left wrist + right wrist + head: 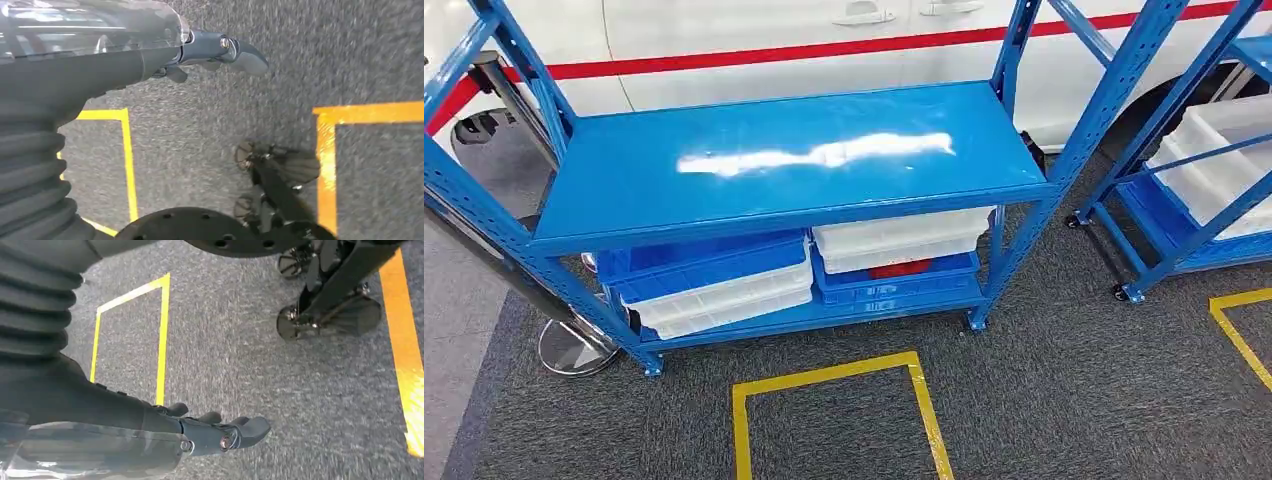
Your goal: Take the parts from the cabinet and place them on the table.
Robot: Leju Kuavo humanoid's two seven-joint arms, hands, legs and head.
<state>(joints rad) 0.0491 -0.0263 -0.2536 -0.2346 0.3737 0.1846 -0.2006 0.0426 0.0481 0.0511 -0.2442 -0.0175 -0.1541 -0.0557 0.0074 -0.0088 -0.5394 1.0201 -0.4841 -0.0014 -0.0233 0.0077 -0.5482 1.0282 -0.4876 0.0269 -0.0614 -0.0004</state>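
Observation:
A blue metal cabinet rack [794, 160] stands in front of me in the head view, its top shelf bare and glossy. On its lower shelf sit a blue bin [704, 262] over a white bin [724, 305] on the left. On the right a white bin [902, 238] lies over a blue bin [894, 288], with something red [899, 268] showing between them. My left hand [220, 52] hangs over the grey carpet, fingers stretched out, holding nothing. My right hand [220, 432] hangs likewise over the carpet, also holding nothing.
A second blue rack [1169, 235] with white bins [1224, 160] stands at the right. A white car with a red stripe [774, 50] is behind the racks. A post's round steel base [574, 348] sits at the rack's left foot. Yellow tape [834, 372] marks squares on the carpet.

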